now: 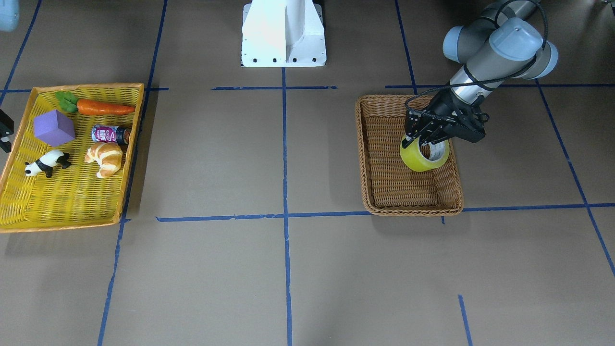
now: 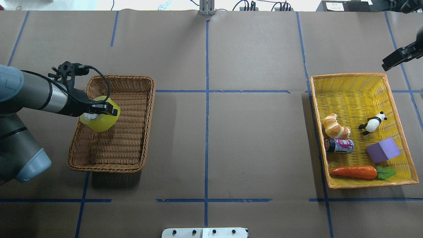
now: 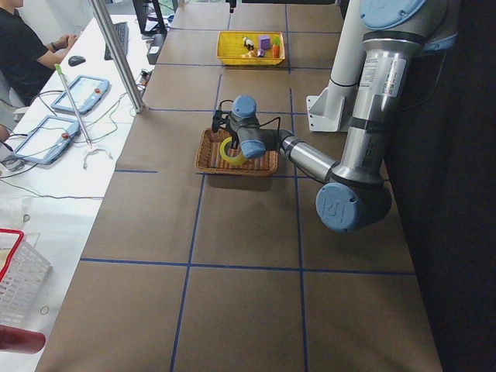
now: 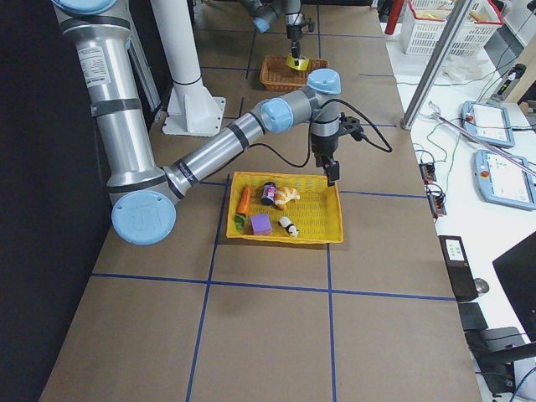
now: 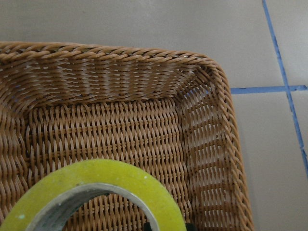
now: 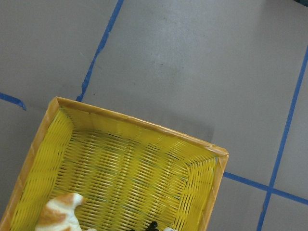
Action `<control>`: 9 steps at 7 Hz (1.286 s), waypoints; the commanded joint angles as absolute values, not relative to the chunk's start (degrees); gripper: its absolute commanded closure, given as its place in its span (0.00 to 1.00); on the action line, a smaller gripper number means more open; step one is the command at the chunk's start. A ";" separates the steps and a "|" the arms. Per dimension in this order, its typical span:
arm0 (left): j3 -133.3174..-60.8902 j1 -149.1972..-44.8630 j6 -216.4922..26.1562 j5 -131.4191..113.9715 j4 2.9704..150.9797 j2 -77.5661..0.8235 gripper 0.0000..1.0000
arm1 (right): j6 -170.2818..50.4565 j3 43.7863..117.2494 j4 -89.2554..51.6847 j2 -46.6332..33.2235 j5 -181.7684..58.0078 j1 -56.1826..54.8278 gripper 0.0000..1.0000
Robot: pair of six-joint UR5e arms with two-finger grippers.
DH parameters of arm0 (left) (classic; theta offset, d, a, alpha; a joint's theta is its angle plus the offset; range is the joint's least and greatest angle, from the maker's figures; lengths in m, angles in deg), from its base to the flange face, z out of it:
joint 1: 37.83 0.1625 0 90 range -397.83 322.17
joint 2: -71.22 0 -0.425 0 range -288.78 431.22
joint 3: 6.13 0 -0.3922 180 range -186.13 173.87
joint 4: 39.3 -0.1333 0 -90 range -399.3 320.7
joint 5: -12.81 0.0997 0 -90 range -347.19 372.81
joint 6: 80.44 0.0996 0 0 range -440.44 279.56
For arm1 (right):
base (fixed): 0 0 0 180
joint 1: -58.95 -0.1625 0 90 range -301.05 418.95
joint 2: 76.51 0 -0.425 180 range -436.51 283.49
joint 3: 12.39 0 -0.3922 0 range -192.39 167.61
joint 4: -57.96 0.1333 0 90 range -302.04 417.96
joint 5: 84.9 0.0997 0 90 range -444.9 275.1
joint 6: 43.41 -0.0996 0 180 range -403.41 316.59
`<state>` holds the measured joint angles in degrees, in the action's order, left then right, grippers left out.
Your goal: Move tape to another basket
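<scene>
**Front-facing view.** Right of centre, the left gripper (image 1: 419,142) is clamped on the upper wall of the tape (image 1: 425,157). The roll hangs on edge inside the basket (image 1: 379,204), close to its right-hand wall. Wicker floor shows below and to the left of the roll. A wide stretch of table (image 1: 240,158) lies between the basket and the tray (image 1: 86,87) at far left. Only a dark sliver of the right gripper (image 1: 4,132) shows, cut off by the left edge.

**Overhead view.** At left of frame, the tape (image 2: 100,123) overlaps the basket's (image 2: 142,132) left rim, and the wrist hides part of the core. The right gripper (image 2: 391,61) sits at upper right, beyond the tray's (image 2: 350,75) far corner. How far apart its jaws stand cannot be told.

**Left side view.** Mid-frame and small, the tape (image 3: 230,152) rises above the basket (image 3: 248,168) rim. The wrist hides the grip.

**Right side view.** The right gripper (image 4: 332,173) hangs over the tray's (image 4: 285,237) far rim. The tape (image 4: 296,62) is tiny at the top of the frame.

**Left wrist view.** The tape (image 5: 96,180) arcs across the bottom and is cut off by the lower edge. The basket's (image 5: 120,52) corner curves at upper right.

**Right wrist view.** Two corners of the tray (image 6: 139,122) show, and the croissant (image 6: 60,216) is cut off at lower left. The fingers are barely in frame.
</scene>
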<state>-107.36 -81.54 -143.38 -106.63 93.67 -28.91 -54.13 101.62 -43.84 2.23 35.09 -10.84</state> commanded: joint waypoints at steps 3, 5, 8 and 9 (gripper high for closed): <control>-112.45 -82.04 -144.34 -108.55 86.18 -28.18 0.00 | -51.06 101.43 -43.90 4.34 35.51 -12.23 0.00; -115.91 -87.71 -142.85 -113.98 80.50 -26.34 0.00 | -47.91 99.51 -43.64 6.45 35.68 -14.07 0.00; -114.07 -102.29 -122.86 -123.83 78.75 -19.32 0.00 | -34.59 91.78 -43.29 11.87 46.65 -24.16 0.00; -114.06 -107.04 -113.84 -124.12 74.82 -16.87 0.00 | -29.23 89.59 -41.81 14.69 46.93 -27.67 0.00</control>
